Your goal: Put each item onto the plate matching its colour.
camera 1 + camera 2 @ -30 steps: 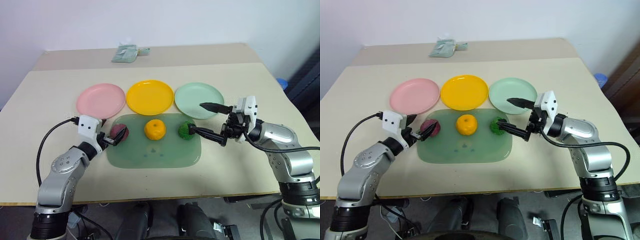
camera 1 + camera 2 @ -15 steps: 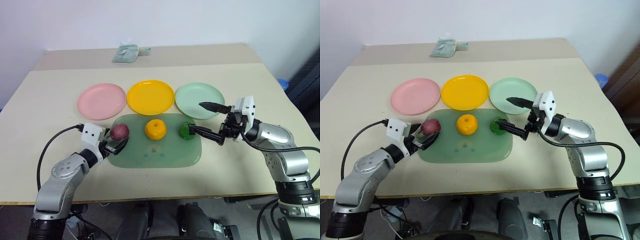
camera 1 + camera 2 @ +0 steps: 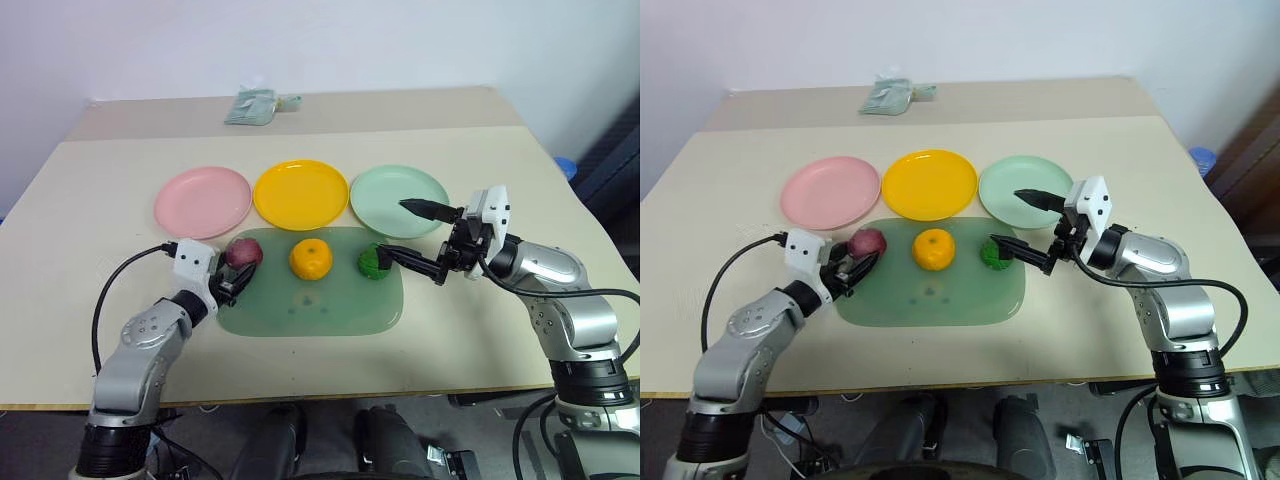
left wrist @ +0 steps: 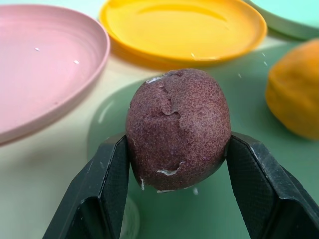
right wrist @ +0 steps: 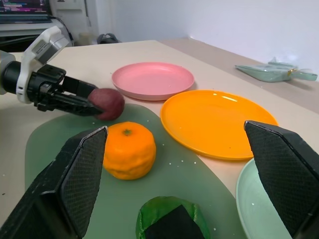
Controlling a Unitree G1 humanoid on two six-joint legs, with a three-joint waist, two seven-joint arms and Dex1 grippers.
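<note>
My left gripper point(image 3: 240, 275) is shut on the dark maroon ball point(image 3: 243, 252) at the left end of the green mat point(image 3: 320, 305); both fingers press its sides point(image 4: 177, 134). The orange ball point(image 3: 310, 259) lies mid-mat and the green ball point(image 3: 373, 261) at the mat's right end. My right gripper point(image 3: 392, 230) stands open just right of the green ball, one finger over the mint green plate point(image 3: 385, 190), the other well above the table near the ball. Behind the mat, the pink plate point(image 3: 202, 201), yellow-orange plate point(image 3: 300, 194) and mint plate stand in a row, all bare.
A pale green packet point(image 3: 250, 106) lies far back on the table. Bare tabletop lies to both sides of the mat and in front of it up to the near edge point(image 3: 330, 395).
My left gripper's fingers have shut onto the maroon ball at the mat's left end. The right gripper has stayed open beside the green ball.
</note>
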